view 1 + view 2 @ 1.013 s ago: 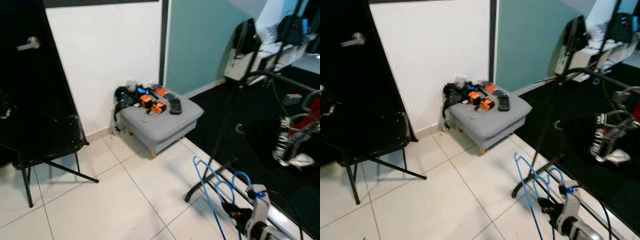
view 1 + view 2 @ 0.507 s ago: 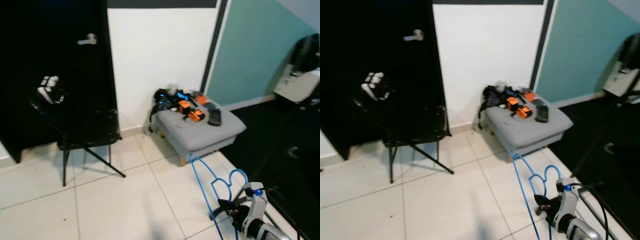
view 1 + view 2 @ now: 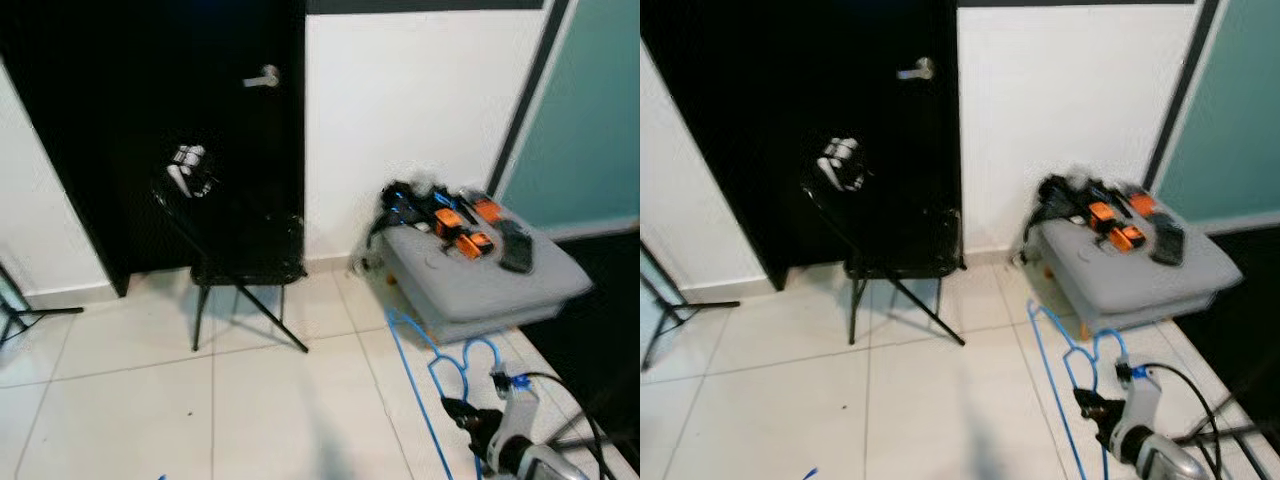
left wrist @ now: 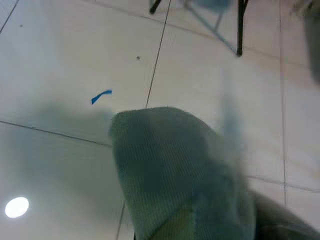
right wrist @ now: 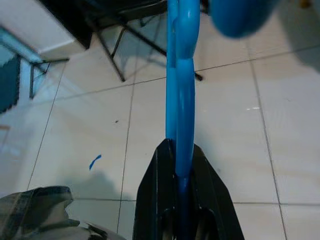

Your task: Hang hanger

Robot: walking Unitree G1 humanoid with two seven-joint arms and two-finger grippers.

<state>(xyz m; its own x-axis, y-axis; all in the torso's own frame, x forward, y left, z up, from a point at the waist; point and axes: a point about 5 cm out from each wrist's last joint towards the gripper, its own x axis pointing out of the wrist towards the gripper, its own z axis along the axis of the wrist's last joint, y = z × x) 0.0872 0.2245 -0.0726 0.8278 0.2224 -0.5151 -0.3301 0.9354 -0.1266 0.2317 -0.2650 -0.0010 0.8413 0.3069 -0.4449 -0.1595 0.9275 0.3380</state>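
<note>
A blue wire hanger [image 5: 181, 75] is clamped between the two black fingers of my right gripper [image 5: 180, 152], which is shut on its neck below the hook. In the eye views the hanger [image 3: 432, 366] stands upright from that gripper [image 3: 465, 414] at the lower right, low over the white tile floor, in front of the grey footstool [image 3: 500, 290]. The left wrist view looks down at the tiles past a blurred grey-green fabric shape [image 4: 170, 170].
A black folding chair [image 3: 245, 262] stands before a black door [image 3: 150, 110] with a silver handle [image 3: 263, 76]; a small black-and-white object [image 3: 188, 170] rests on the chair's back. Orange and black items lie on the footstool. A stand's leg [image 3: 680, 310] is at left. A blue scrap [image 4: 101, 96] lies on the tiles.
The camera has swung left: the footstool slid to the right of the picture, the door and chair came into view, and the dark rack passed out at right. The right gripper still holds the hanger.
</note>
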